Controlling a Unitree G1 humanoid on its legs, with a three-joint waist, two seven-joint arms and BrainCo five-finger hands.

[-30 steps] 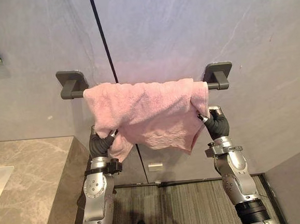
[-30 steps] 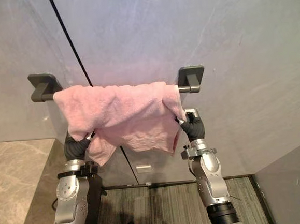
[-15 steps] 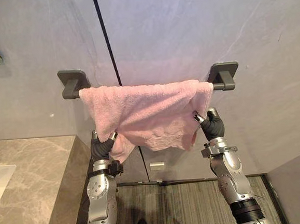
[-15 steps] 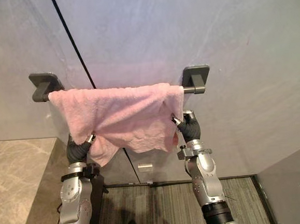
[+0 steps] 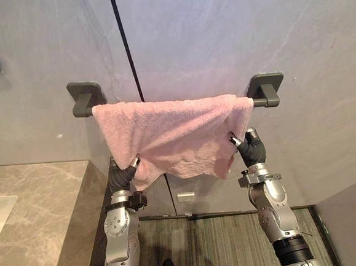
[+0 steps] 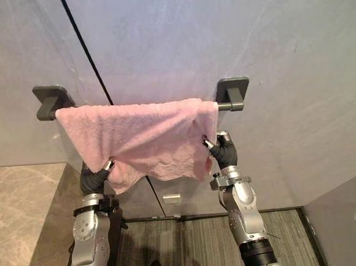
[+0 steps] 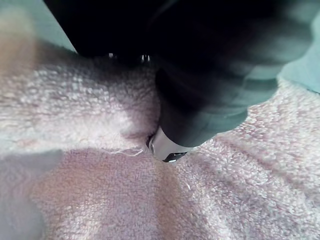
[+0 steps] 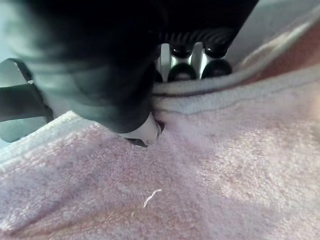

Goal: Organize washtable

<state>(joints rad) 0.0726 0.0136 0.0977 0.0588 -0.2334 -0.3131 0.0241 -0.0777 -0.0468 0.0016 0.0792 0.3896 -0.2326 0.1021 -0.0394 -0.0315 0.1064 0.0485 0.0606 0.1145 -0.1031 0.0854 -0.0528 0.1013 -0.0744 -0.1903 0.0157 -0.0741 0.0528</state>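
Both arms reach up. The left hand point(image 5: 123, 174) pinches a low corner of the pink towel point(image 5: 175, 130). The right hand point(image 5: 250, 149) pinches the other side. The towel hangs over the rail point(image 5: 262, 101) just above both hands.

The fluffy pink towel point(image 5: 175, 133) on the dark grey wall bar point(image 5: 263, 90) blocks the room under the bar. Below its hem, between the left hand point(image 5: 124, 174) and right hand point(image 5: 249, 149), the way is open. A brown stone counter point(image 5: 42, 205) stands just beside the left arm.

Pink towel point(image 5: 172, 133) — dark grey rail point(image 5: 264, 89), pale veined grey wall point(image 5: 219, 31).
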